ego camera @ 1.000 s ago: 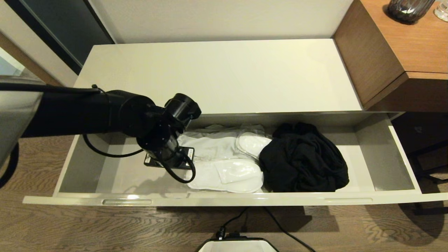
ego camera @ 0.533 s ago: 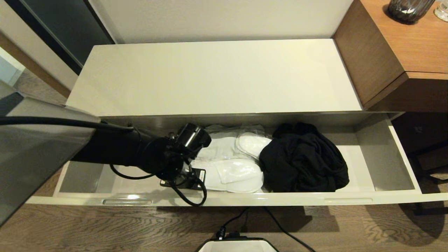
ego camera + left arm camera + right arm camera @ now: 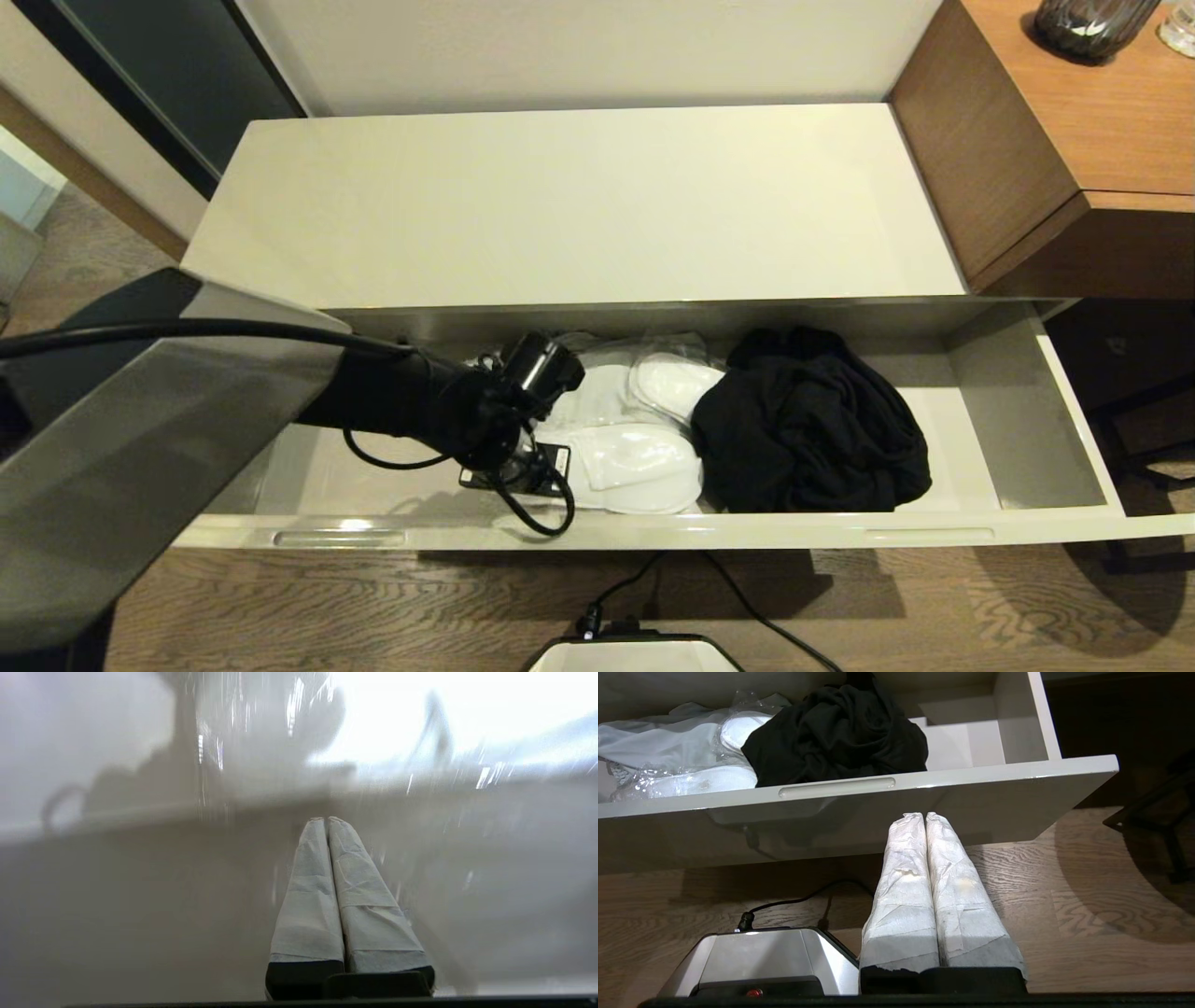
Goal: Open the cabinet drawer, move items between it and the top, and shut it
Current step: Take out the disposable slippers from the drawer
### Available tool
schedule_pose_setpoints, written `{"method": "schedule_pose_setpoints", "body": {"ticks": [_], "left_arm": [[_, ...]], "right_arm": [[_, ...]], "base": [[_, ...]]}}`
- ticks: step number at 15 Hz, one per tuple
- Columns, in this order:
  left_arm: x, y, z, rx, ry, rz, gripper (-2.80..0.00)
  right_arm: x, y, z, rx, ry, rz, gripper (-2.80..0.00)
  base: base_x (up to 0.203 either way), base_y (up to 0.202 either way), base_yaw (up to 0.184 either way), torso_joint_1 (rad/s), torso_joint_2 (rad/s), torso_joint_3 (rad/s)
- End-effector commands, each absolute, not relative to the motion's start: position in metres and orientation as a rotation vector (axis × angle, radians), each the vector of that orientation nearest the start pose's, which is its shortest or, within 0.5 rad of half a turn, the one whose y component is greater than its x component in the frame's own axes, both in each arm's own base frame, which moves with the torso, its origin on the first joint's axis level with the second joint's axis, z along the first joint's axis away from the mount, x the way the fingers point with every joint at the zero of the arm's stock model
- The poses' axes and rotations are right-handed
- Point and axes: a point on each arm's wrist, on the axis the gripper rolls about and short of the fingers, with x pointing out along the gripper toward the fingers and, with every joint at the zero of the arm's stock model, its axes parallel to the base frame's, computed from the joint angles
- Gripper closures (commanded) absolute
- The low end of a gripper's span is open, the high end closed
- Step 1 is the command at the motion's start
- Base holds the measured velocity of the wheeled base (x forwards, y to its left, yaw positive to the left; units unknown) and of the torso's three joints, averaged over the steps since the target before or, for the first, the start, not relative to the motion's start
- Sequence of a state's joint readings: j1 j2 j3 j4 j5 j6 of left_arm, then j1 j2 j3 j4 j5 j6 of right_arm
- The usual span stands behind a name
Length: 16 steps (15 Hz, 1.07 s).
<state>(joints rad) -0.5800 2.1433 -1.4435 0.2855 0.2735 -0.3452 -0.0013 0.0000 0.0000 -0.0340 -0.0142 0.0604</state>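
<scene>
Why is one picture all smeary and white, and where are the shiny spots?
Left wrist view: smeared and washed out bright, only the shut left gripper looks crisp. Head view: glare streaks on the drawer front edge. Right wrist view: sharp, with the drawer front mirroring the floor.

From my head view I cannot see the left gripper (image 3: 326,820) itself; the black wrist and its looped cable cover it, along with the near end of the wrapped slippers (image 3: 635,462) just beside it. In the left wrist view everything beyond the closed fingertips is smeared into pale streaks, so I cannot tell which surface lies ahead of them or whether they touch it. The light grey garment (image 3: 658,742) is mostly buried under the slippers' plastic. The black garment (image 3: 812,429) hides the drawer floor (image 3: 943,439) beneath it. The left arm's silver link runs off the frame edge.
</scene>
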Motion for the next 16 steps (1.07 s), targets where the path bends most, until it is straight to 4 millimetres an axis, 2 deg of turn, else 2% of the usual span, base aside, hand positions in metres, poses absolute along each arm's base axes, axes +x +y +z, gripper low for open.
{"method": "schedule_pose_setpoints", "body": {"ticks": [1,3,5,9,10,14,16], "left_arm": [[0.356,-0.215,0.109,0.101,0.911,-0.123,0.00],[0.358,-0.214,0.108,0.109,0.914,-0.125,0.00],[0.371,-0.213,0.115,0.124,0.889,-0.136,0.00],[0.368,-0.210,0.112,0.148,0.920,-0.134,0.00],[0.367,-0.210,0.113,0.148,0.919,-0.134,-2.80],[0.368,-0.209,0.114,0.143,0.919,-0.147,-2.80],[0.372,-0.200,0.118,0.192,0.905,-0.248,-2.80]], "right_arm": [[-0.023,0.000,0.079,0.060,-0.033,-0.014,0.00],[-0.023,0.000,0.079,0.062,-0.033,-0.014,0.00],[-0.023,0.000,0.079,0.060,-0.033,-0.014,0.00],[-0.023,0.000,0.079,0.061,-0.033,-0.014,0.00],[-0.023,0.000,0.079,0.062,-0.033,-0.014,0.00],[-0.023,0.000,0.079,0.062,-0.034,-0.014,0.00],[-0.023,0.000,0.079,0.060,-0.034,-0.014,0.00]], "base": [[0.000,0.000,0.000,0.000,0.00,0.000],[0.000,0.000,0.000,0.000,0.00,0.000],[0.000,0.000,0.000,0.000,0.00,0.000],[0.000,0.000,0.000,0.000,0.00,0.000],[0.000,0.000,0.000,0.000,0.00,0.000],[0.000,0.000,0.000,0.000,0.00,0.000],[0.000,0.000,0.000,0.000,0.00,0.000]]}}
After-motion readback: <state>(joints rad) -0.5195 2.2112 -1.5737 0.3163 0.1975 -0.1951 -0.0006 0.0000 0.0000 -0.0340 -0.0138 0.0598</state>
